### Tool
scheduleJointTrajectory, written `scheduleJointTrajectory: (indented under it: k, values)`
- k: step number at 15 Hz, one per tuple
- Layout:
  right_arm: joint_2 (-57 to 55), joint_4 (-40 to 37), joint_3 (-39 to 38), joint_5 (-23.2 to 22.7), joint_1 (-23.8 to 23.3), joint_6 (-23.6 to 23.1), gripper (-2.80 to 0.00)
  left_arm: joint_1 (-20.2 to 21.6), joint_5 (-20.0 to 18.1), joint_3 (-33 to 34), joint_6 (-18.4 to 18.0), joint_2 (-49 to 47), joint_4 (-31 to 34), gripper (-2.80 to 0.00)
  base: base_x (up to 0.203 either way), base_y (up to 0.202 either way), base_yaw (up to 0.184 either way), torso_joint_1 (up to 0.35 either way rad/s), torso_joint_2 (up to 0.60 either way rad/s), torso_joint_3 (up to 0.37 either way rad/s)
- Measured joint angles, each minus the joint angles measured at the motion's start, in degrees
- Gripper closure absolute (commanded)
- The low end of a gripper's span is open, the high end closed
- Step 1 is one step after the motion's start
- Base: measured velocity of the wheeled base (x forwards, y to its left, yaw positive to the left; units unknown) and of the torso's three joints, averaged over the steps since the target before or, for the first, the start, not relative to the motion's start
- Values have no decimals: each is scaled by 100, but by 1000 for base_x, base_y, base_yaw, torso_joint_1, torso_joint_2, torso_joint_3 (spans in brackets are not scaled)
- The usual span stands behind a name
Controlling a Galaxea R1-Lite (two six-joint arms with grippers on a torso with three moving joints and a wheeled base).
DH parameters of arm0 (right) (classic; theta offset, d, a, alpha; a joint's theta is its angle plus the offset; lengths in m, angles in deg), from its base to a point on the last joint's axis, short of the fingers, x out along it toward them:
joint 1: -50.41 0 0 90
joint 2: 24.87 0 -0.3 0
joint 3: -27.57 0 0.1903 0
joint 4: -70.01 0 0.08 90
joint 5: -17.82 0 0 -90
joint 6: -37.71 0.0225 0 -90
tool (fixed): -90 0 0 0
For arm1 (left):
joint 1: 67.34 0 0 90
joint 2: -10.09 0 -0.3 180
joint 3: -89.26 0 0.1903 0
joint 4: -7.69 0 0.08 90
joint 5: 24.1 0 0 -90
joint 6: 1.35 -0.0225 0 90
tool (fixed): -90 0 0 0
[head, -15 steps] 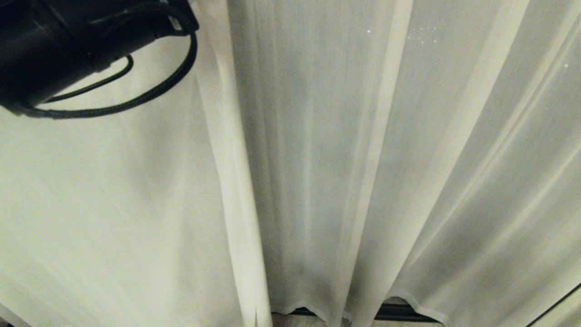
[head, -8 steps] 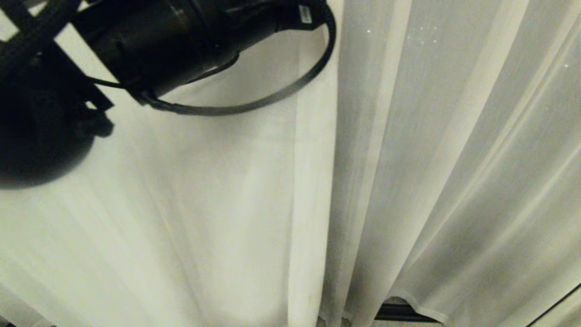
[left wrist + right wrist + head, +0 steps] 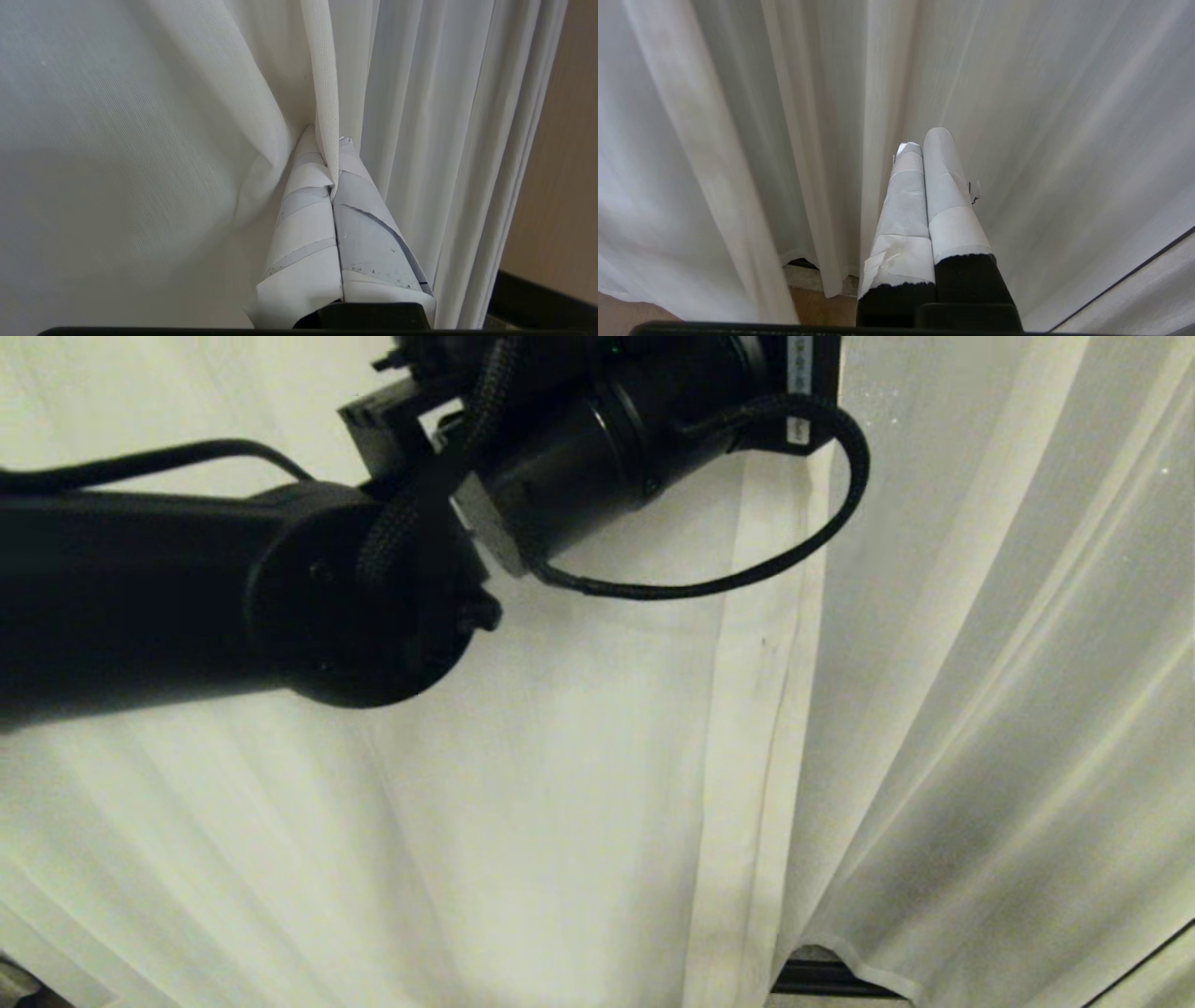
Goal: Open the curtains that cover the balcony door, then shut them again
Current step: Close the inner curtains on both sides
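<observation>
Left arm (image 3: 233,597), black, reaches across upper head view from left, cable looped beside it. Left gripper (image 3: 327,140): tape-wrapped jaws pressed together, pinching thick woven hem of curtains (image 3: 322,84); hem runs straight up from between fingertips, panel bunched to one side, thinner folds hanging on other. Right gripper (image 3: 922,137): jaws closed on nothing, tips close to sheer folds, contact unclear. Beyond, curtains fill view, hanging to floor; dark door track (image 3: 822,978) shows beneath hem. Tan wall (image 3: 560,186) beside curtains.

Both grippers' jaws pressed together
</observation>
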Motion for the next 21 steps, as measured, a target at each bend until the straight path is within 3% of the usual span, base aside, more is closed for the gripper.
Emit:
scheduleJointTrajectory:
  k: [3,8,12,17,21]
  values:
    - [0,0,0,1,-2,-2,0,180,85,-13,22,-113,-20,0,0,0,0,0,0,0]
    - [0,0,0,1,0,-2,0,876,1059,207,0,-13,-85,0,0,0,0,0,0,0]
    - [0,2,0,1,0,-2,0,1713,1556,623,-30,106,-113,0,0,0,0,0,0,0]
    - [0,0,0,1,-2,-4,0,2524,2574,1471,-60,136,-722,0,0,0,0,0,0,0]
    - [0,0,0,1,-2,-2,0,2811,2834,1936,-63,160,-978,0,0,0,0,0,0,0]
